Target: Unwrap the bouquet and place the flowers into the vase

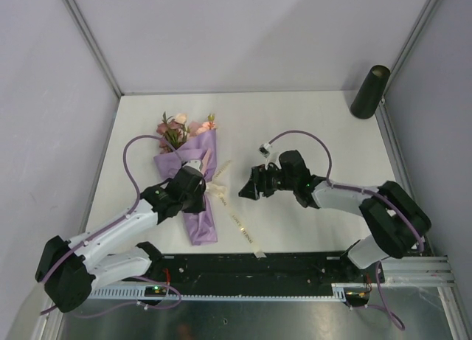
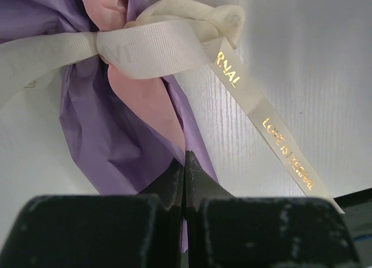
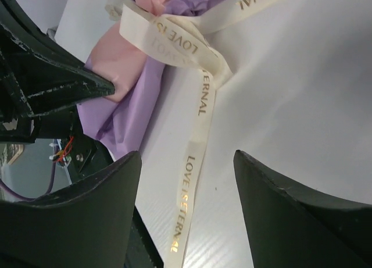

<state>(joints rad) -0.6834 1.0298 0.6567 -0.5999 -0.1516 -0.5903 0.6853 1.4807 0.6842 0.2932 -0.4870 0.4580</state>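
Cream ribbon lines up between your right end effector's parted jaws: pinch it squarely; clenched left end effector rests on the bouquet

Lilac-purple paper with a pale pink lining wraps the bouquet, tied in ribbed cream ribbon lettered in gold. The flowers show pink, peach and rust above green leaves. My left claw and right claw are black, my arms white and black, their cables purple. The vase is matte black, the table white.
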